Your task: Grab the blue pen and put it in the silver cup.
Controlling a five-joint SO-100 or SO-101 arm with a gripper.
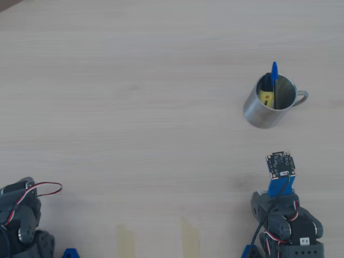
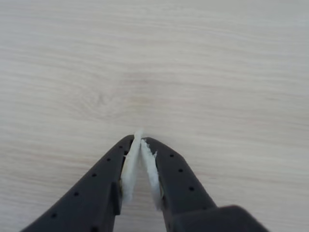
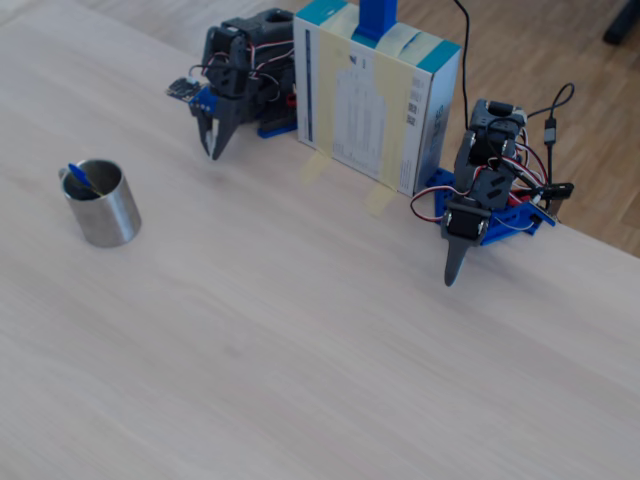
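From above, the pale wood table (image 1: 134, 97) is mostly bare. The cup (image 1: 269, 102) stands near the right side, and the pen (image 1: 274, 80) is already inside it, standing almost upright with its blue cap poking over the rim. The arm sits folded below the cup, well apart from it.

In the wrist view, the gripper (image 2: 140, 140) has its fingers pressed together on nothing, over bare wood.

In the fixed view, the cup (image 3: 100, 205) stands left of the gripper (image 3: 214, 150). The job looks done.
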